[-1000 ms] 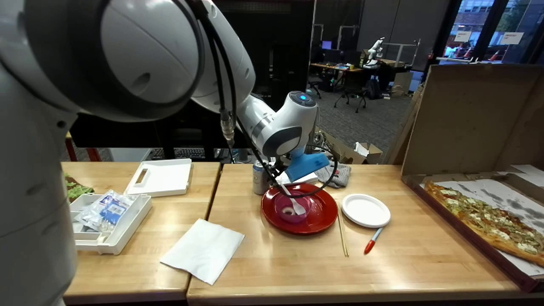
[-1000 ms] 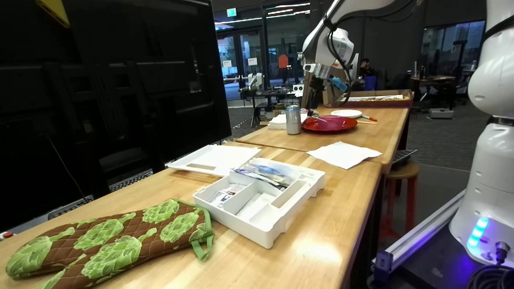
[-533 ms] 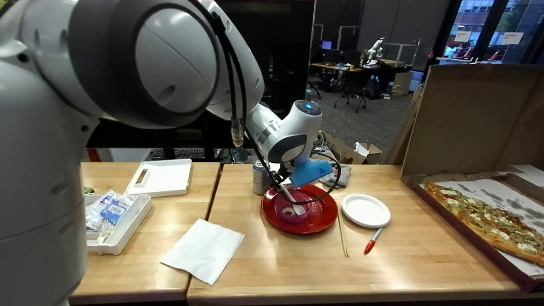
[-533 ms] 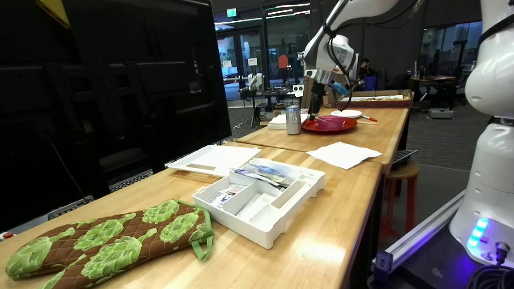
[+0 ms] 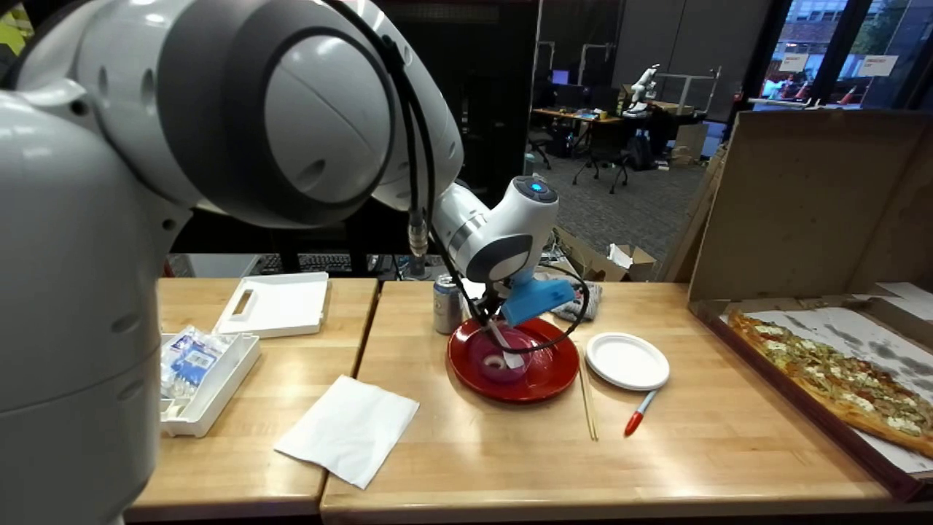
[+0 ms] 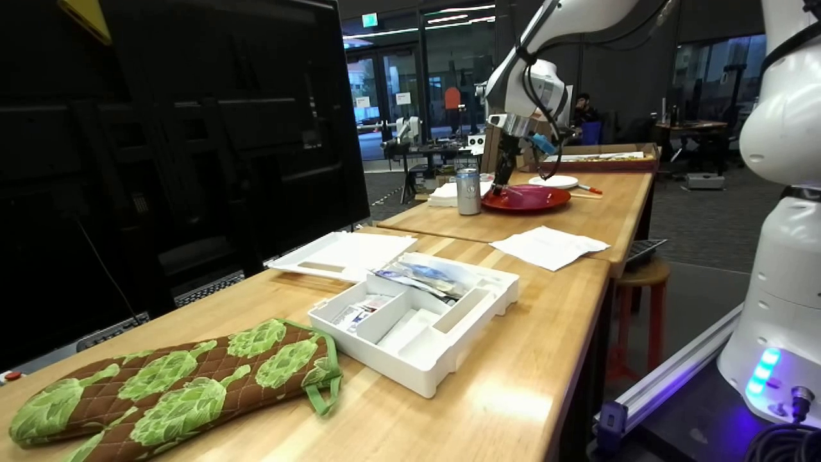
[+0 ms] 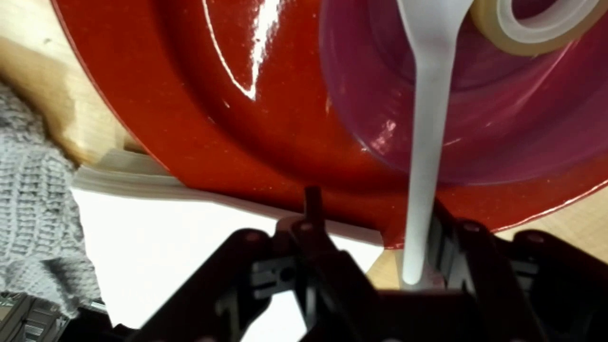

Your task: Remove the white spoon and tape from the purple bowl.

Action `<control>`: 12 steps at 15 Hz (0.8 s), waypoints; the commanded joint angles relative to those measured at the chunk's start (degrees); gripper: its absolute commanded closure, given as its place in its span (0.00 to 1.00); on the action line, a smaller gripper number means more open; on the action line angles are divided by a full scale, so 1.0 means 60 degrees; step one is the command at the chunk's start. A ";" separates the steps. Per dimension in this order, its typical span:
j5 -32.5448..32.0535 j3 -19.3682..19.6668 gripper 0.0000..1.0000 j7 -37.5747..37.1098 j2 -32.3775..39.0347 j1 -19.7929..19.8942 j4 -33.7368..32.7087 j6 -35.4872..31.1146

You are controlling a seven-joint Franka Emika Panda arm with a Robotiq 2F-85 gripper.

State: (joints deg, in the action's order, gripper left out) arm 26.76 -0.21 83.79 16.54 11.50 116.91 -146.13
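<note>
In an exterior view, found the white spoon [image 5: 513, 360] in the purple bowl [image 5: 498, 375], with the scoop inside, pointing down and slightly right, and the handle running up and left over the rim. Traced the long axis in the wrist view nearly straight from top to bottom, with the scoop uppermost and the tip of the handle near the foot, slightly left. Followed the handle across the edge of the red plate [image 7: 285, 118] beneath the bowl, to the claw [image 7: 375, 202]. Noted parted fingers astride the handle, close on one side, well off on the opposite; could not tell about contact. Spotted the tape [image 7: 525, 34] in the bowl, just beside the scoop.
</note>
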 commanded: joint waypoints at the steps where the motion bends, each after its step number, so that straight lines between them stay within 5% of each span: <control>1: 0.0181 -0.0238 0.81 0.0129 0.0010 0.0255 -0.0171 0.0116; 4: 0.0170 -0.0268 0.99 0.0174 -0.0024 0.0289 -0.0184 0.0143; 12: -0.0038 -0.0245 0.97 0.0100 -0.0116 0.0240 -0.0203 0.0206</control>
State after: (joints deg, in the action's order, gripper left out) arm 26.76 -0.89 83.82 16.55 12.13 116.07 -145.95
